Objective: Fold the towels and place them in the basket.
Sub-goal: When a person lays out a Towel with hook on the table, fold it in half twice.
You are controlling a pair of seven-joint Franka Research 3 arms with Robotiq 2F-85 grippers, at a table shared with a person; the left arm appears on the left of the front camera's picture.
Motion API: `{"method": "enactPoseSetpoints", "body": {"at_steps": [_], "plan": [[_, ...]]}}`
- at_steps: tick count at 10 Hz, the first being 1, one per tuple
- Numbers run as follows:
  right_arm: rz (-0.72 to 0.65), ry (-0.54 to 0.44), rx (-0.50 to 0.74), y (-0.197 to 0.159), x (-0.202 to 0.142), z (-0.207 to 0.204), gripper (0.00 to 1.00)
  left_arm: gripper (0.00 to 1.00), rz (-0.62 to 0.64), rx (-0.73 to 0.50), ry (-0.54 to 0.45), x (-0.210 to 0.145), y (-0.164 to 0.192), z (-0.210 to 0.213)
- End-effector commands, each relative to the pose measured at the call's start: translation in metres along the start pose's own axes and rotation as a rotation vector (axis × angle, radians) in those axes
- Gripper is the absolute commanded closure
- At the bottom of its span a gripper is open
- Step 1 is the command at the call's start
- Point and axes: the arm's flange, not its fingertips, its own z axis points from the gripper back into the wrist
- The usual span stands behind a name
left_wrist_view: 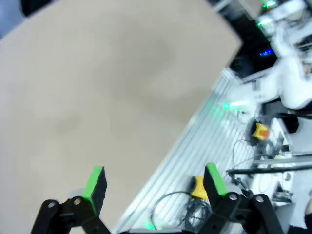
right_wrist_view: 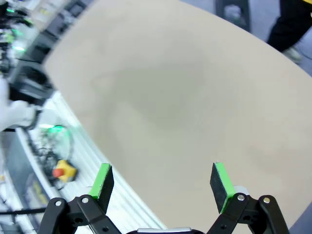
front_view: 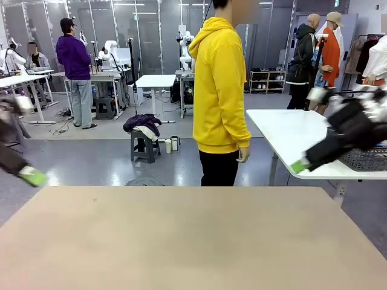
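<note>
The towels are out of view. My left gripper [front_view: 30,176] hangs blurred at the far left, above the table's far left corner. In the left wrist view its jaws [left_wrist_view: 156,178] stand open with nothing between them, over the tan tabletop [left_wrist_view: 97,73] and its edge. My right gripper [front_view: 299,165] is blurred at the right, off the table's far right side. Its jaws [right_wrist_view: 163,178] are open and empty above the tabletop [right_wrist_view: 185,87]. The dark mesh basket [front_view: 366,160] sits on a white table behind the right arm, partly hidden by it.
A person in a yellow hoodie [front_view: 219,90] stands at the far side of the tan table [front_view: 193,241], turned away. A white table [front_view: 290,136] stands to the right behind. A cable and a yellow-red button box [left_wrist_view: 197,187] lie below the table's edge.
</note>
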Motion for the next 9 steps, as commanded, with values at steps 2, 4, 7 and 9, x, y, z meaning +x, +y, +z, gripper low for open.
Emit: {"method": "enactPoseSetpoints", "body": {"at_steps": [2,4,7,9], "plan": [[-0.098,-0.114,0.312,-0.062,-0.068,0.067,0.0,0.0,0.107,-0.225,-0.157,-0.072,0.036,0.071],[-0.167,-0.216,0.414,-0.098,-0.116,0.091,0.0,0.0,0.165,-0.322,-0.33,-0.135,0.062,0.098],[-0.244,-0.317,0.499,-0.138,-0.162,0.106,0.0,0.0,0.263,-0.369,-0.492,-0.196,0.096,0.119],[-0.242,-0.358,0.523,-0.147,-0.179,0.11,0.0,0.0,0.303,-0.353,-0.526,-0.211,0.105,0.125]]}}
